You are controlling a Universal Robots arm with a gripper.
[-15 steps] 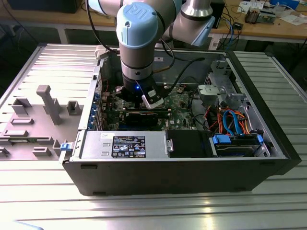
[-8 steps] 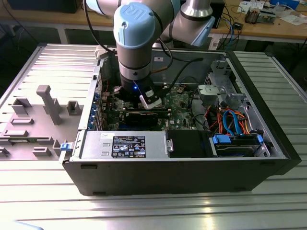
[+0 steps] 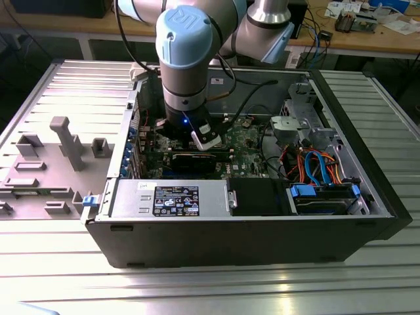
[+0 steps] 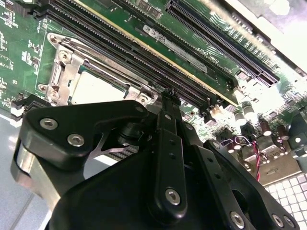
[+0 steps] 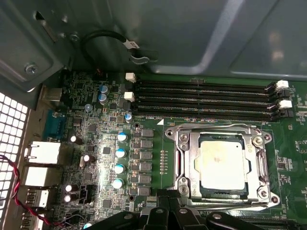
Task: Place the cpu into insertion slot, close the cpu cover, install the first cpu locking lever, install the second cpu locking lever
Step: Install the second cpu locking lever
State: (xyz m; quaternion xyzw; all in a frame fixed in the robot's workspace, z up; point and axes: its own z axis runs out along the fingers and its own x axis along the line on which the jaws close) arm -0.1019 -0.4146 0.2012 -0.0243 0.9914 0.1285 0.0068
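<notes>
Ribbed grey metal forms the bench [image 3: 216,289] in the exterior view, and an open computer case [image 3: 249,230] is carried on it. The arm [image 3: 190,59] is lowered into the case near its rear wall, with the gripper [image 3: 203,139] held just above the green motherboard [image 3: 246,141]. A grey fixture plate [image 3: 46,170] with upright blocks is laid on the bench at the exterior view's left, beside the case.

In the second wrist view, the black gripper [image 4: 169,93] is seen close above the motherboard [image 4: 29,33]; its fingers are shut with nothing between them. The cpu [image 4: 93,88] is seated in the insertion slot [image 4: 55,79], just beside the long memory slots [image 4: 144,57].

In the first wrist view, the cpu [image 5: 221,165] is shown lying flat in the insertion slot [image 5: 184,165], framed by the cpu cover [image 5: 220,137] laid down around it. Memory slots [image 5: 201,100] are run along the board between the socket and the case wall [image 5: 192,38].
</notes>
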